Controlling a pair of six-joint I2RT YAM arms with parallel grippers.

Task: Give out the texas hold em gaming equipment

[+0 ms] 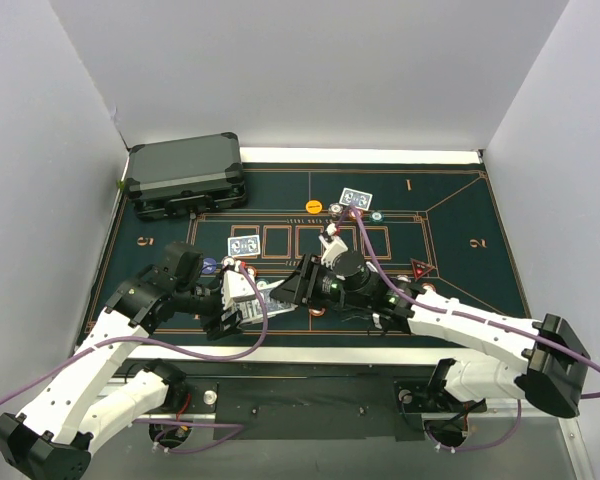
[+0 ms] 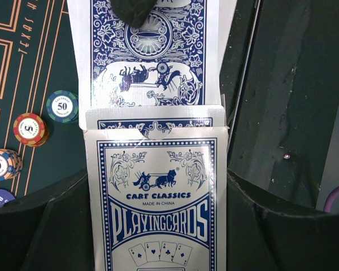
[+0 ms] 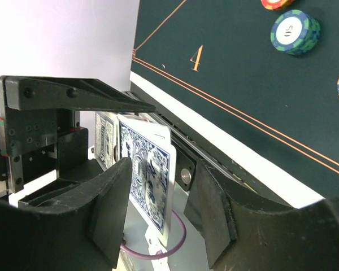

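My left gripper (image 2: 156, 189) (image 1: 230, 303) is shut on a blue-and-white playing card box (image 2: 158, 197) (image 1: 242, 292), held above the mat's near edge. A blue-backed card (image 2: 147, 62) sticks out of the box's open top. My right gripper (image 3: 165, 180) (image 1: 288, 287) is at the box and open. That card (image 3: 150, 175) stands between its fingers, close to the left finger (image 3: 110, 203), with a gap to the right one. Two blue-backed cards (image 1: 243, 244) (image 1: 357, 198) lie on the green mat (image 1: 450, 250). Poker chips (image 2: 62, 106) (image 2: 30, 129) (image 3: 294, 31) rest nearby.
A dark grey hard case (image 1: 187, 177) sits at the mat's far left corner. More chips (image 1: 314, 206) (image 1: 378, 215) lie near the far card. A red triangular marker (image 1: 421, 268) is just beyond the right arm. White walls enclose the table.
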